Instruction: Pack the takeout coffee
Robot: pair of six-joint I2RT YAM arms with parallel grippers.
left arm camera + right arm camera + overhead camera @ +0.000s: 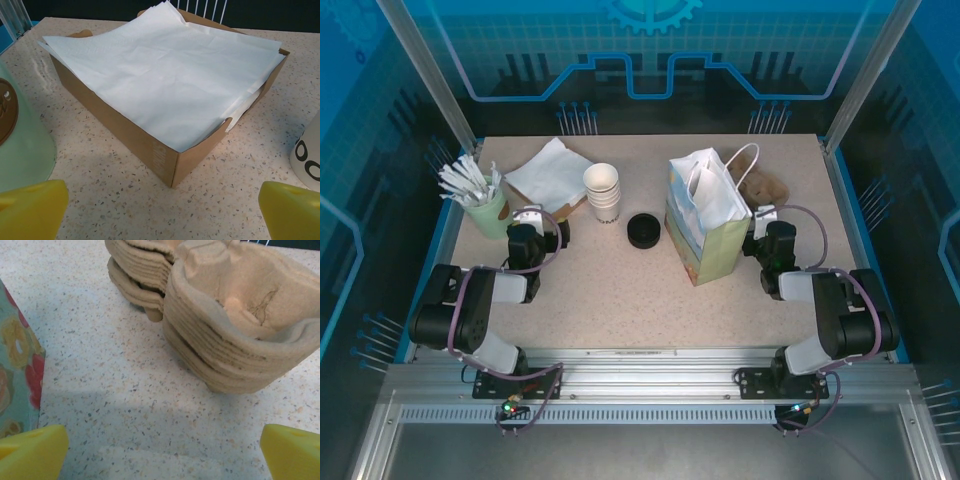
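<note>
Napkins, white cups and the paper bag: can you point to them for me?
napkins (165, 75), left wrist view, middle of the top sheet.
white cups (604, 193), top external view, upper part of the stack.
paper bag (718, 250), top external view, its pale green side.

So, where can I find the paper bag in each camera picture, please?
Top external: the paper bag stands upright, right of centre, with white paper in its open top.
Right wrist: the paper bag is at the left edge, where a strip of its flowered side is visible.
Left wrist: this camera faces the napkin box.
Shared landmark: the stack of pulp cup carriers, just right of the bag.
</note>
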